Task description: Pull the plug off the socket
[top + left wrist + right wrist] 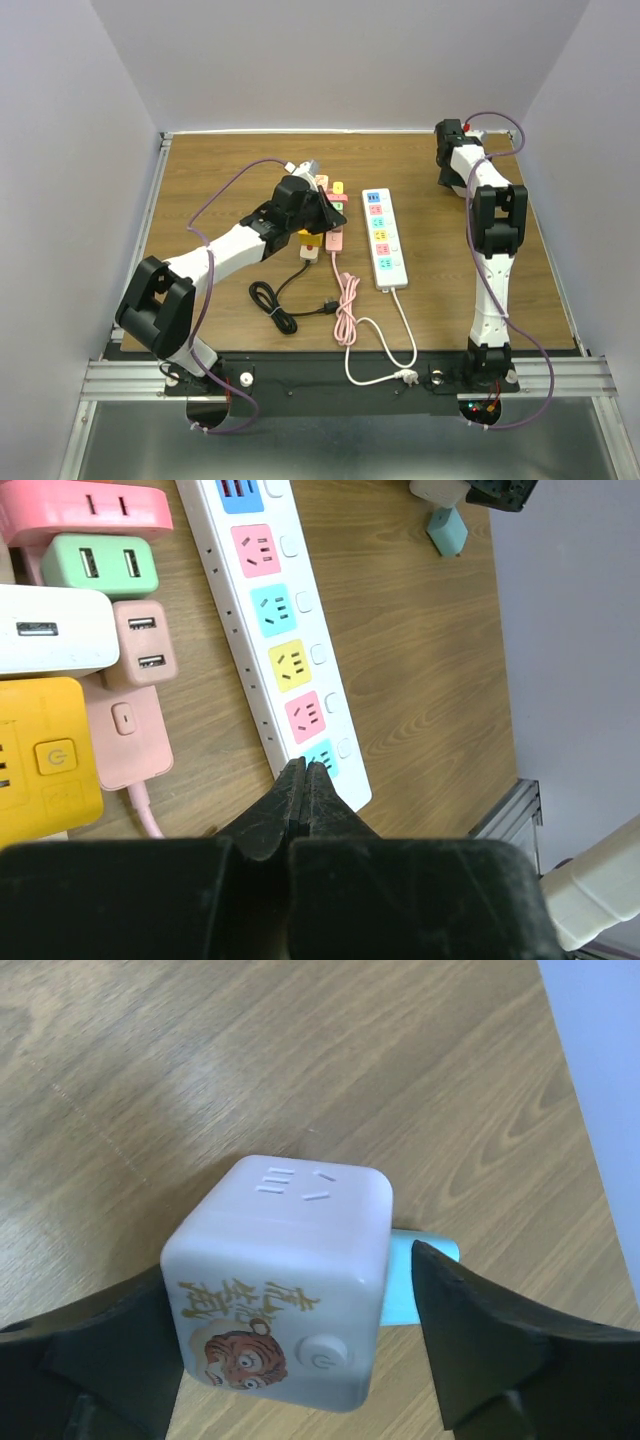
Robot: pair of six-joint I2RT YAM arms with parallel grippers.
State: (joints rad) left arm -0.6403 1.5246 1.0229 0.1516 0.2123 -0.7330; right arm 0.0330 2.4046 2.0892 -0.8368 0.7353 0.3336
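Right tool point(288, 1295) spread wide around cube socket point(290, 1220), pale blue plug point(418, 1282) against its side, far right corner of wooden surface point(200, 1060), left tool point(303, 785) pinched shut over pink power strip point(262, 640).

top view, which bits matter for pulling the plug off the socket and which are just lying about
Job, likely: cube socket, pale blue plug behind it, right claw open around that socket.
Lying about: white power strip, pink power strip, yellow adapter, black cable.
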